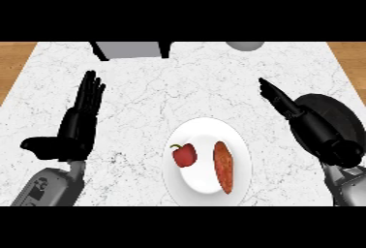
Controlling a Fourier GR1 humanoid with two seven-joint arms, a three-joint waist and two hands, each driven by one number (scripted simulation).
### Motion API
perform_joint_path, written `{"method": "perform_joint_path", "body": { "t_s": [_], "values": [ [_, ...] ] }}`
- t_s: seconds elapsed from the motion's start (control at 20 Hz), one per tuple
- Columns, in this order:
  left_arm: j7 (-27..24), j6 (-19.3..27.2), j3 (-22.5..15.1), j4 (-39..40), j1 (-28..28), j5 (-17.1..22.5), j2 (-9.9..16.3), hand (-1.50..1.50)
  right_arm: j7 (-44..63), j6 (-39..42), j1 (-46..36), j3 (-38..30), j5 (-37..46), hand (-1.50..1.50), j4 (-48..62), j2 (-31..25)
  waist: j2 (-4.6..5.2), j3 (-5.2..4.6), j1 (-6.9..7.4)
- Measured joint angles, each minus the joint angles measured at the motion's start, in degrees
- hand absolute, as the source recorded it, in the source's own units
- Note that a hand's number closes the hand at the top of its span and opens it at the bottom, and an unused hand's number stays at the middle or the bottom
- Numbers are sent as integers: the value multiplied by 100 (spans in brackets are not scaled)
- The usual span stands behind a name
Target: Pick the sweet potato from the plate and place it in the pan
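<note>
Sweet potato [223, 167] lay on the white plate [207, 127] in the head view, and it sat to the left of the right hand [309, 121] and a little nearer the robot than that hand's fingertips. Its long axis ran roughly away from the robot, only slightly tilted, so it lay almost parallel to the right forearm rather than across it. A red pepper [184, 155] rested just beside it on the same plate, on the side farther from the right hand. The right hand was released, fingers straight and pointing up and to the left, holding nothing, and it hung apart from the plate's rim. Behind and partly under that hand showed the dark pan [336, 109], so the target lay on the hand's own side. The left hand [75, 126] was also released, fingers straight and upright, resting well to the left of the plate. By my judgement the right hand was the nearer one to the sweet potato, with nothing between them, and the reach called for a short move leftward and down onto the plate's right half.
</note>
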Motion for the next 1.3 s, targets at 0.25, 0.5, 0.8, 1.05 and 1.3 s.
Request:
{"method": "perform_joint_path", "body": {
  "t_s": [0.25, 0.5, 0.8, 1.05, 1.3],
  "values": [
    [451, -92, 120, 26, 13, 70, 224, 0, -504, 454, -253, -226, -778, 150, 326, 536, -4, -97, 237],
    [974, -279, 286, -17, 242, 342, 484, 0, -1507, 569, -87, -523, -337, 150, 867, 393, -19, -127, 263],
    [1306, -384, 482, 93, 160, 430, 557, 0, -3149, 890, 637, -904, 521, -150, 1445, -328, -30, -140, 184],
    [1531, -509, 619, -77, 204, 442, 659, 0, -3702, 1010, 526, -992, 1203, -150, 1619, -788, -41, -145, 215],
    [1550, -542, 657, -148, 346, 316, 547, 0, -3170, 1143, 76, -763, 1699, -150, 1229, -832, -48, -154, 229]
  ]
}}
